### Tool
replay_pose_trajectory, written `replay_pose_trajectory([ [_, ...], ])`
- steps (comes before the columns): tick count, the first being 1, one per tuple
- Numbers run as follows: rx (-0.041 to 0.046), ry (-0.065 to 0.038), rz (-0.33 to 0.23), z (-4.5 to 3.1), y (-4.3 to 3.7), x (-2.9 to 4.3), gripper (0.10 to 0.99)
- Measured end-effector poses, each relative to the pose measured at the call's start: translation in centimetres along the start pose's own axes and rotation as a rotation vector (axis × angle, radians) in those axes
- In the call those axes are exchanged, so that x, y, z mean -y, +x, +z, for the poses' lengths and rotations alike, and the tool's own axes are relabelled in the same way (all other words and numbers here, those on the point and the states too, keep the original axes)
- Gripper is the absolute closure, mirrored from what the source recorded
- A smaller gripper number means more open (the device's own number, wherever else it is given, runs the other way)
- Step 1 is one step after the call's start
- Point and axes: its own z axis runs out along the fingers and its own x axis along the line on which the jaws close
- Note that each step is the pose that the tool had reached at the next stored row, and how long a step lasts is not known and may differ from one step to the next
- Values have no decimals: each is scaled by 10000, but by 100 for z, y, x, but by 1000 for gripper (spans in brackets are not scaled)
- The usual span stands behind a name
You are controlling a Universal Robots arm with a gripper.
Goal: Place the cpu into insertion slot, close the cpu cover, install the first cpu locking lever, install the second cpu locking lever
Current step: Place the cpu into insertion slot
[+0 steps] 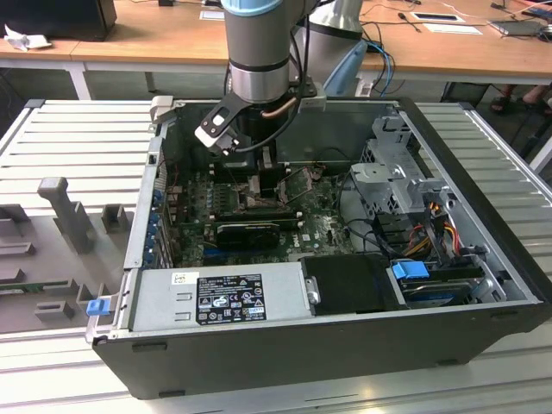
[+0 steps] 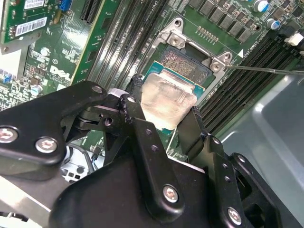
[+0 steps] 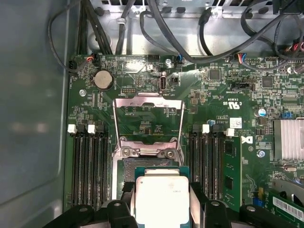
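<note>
First wrist view: I am holding the cpu (image 3: 162, 197) over the insertion slot (image 3: 142, 164). The gripper (image 2: 164, 107) is clamping it by two opposite edges, one black finger on each side. The chip is covering only part of the socket's dark bed. I cannot tell whether it is touching the bed or hanging just above it.

Step in hand, as I am judging it: the first one, seating the chip. The cpu cover (image 3: 148, 100) is lying swung open beyond the socket, so closing and locking are not yet done.

What the seating is calling for, in my judgement: edges square to the socket rim, the chip level, and no sideways slide over the contact bed.

Materials:
- The chip is a flat square with a dull silver-grey metal cap, rounded at the corners, on a thin green-blue carrier.
- The cover is a thin bright metal frame with a large square cut-out.
- The motherboard (image 3: 228, 85) is matt green and thick with small parts. Long black memory slots (image 3: 88, 166) are flanking the socket on both sides.

Exterior view: the arm (image 1: 259, 52) is reaching down into the open computer case (image 1: 345, 345) at about eleven o'clock from the case's middle. The grey power supply box (image 1: 164, 297) is sitting at about seven o'clock. The case is resting on a ribbed metal worktop (image 1: 78, 138).
</note>
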Motion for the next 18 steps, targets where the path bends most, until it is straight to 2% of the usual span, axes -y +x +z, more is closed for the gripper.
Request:
replay_pose_trajectory([
  [15, -2, -1, 0, 78, 47, 18, 545],
  [17, 0, -1, 0, 179, 49, 58, 545],
  [18, 0, 0, 0, 189, 50, 66, 545],
])
